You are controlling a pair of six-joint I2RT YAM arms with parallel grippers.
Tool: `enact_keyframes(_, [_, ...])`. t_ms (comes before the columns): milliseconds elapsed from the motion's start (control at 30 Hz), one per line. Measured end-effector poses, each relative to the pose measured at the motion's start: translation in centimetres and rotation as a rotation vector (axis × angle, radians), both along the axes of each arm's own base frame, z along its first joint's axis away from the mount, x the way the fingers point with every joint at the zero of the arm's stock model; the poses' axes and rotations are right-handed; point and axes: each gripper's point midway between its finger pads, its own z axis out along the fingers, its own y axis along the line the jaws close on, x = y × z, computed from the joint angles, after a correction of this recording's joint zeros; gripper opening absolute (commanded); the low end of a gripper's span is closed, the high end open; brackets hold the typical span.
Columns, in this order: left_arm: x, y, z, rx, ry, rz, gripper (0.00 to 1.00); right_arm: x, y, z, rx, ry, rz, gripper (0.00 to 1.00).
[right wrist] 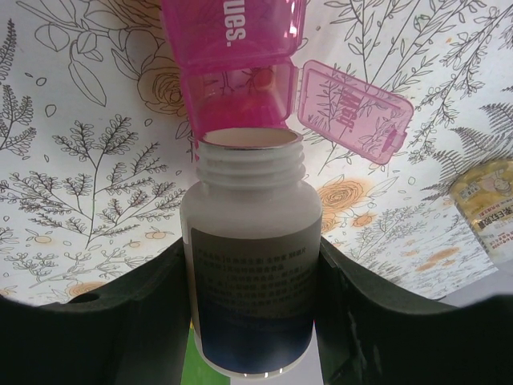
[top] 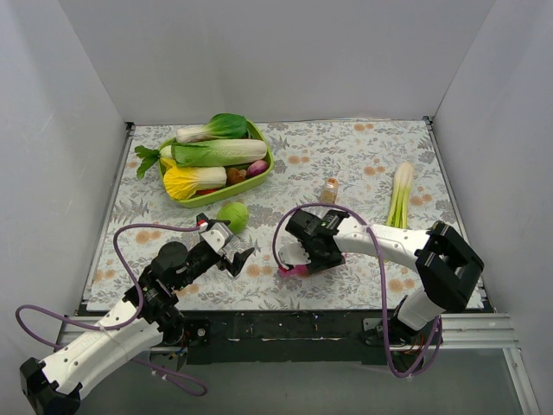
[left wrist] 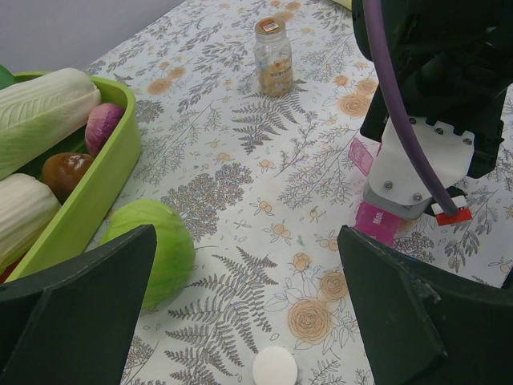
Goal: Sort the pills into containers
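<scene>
Right wrist view: right gripper clamps an uncapped white bottle at an open compartment of the pink pill organiser; left gripper stands open.

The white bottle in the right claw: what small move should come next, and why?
Probably tilt the white bottle a little further, gently. The right claw grips it, and its uncapped mouth lies right at the pink organiser's open compartment, with the lid flipped aside, so a slight tip should drop pills there.
</scene>
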Motion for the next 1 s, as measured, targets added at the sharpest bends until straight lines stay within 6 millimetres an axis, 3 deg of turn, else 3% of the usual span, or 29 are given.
enact_keyframes(1000, [0.03, -0.03, -0.14, 0.004, 0.004, 0.0, 0.98, -0.16, 0.3, -0.13, -0.058, -0.019, 0.031, 0.01])
